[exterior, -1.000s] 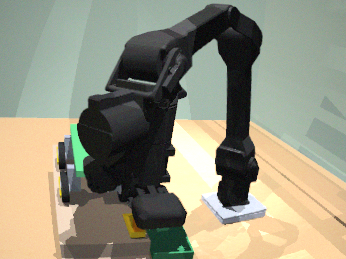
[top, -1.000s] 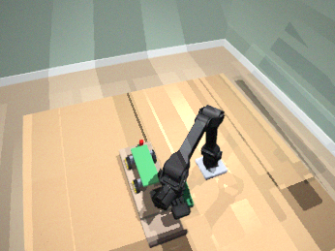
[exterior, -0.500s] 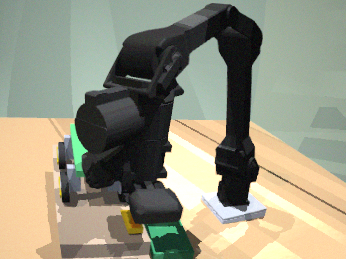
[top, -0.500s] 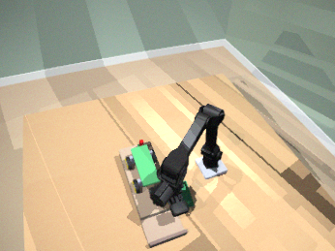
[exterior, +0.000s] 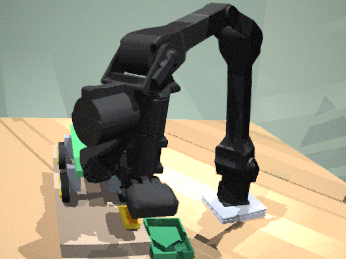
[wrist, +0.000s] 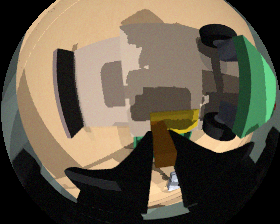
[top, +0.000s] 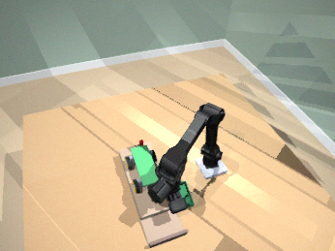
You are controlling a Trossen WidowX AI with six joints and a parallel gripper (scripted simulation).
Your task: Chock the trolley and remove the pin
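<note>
Gripping yellow chock (exterior: 131,218) (wrist: 176,120) in claw (exterior: 125,201) (wrist: 159,133) near trolley (top: 144,167) (exterior: 77,150) (wrist: 255,86)

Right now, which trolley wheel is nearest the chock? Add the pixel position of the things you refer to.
The downhill wheel (wrist: 219,130) on the side toward the green tray (top: 188,195) (exterior: 186,250) (wrist: 136,142); the other downhill wheel (top: 137,185) (exterior: 65,185) (wrist: 216,35) is across the ramp (top: 162,226) (exterior: 87,226) (wrist: 92,65), farther from the chock (exterior: 131,221) (wrist: 164,145).
</note>
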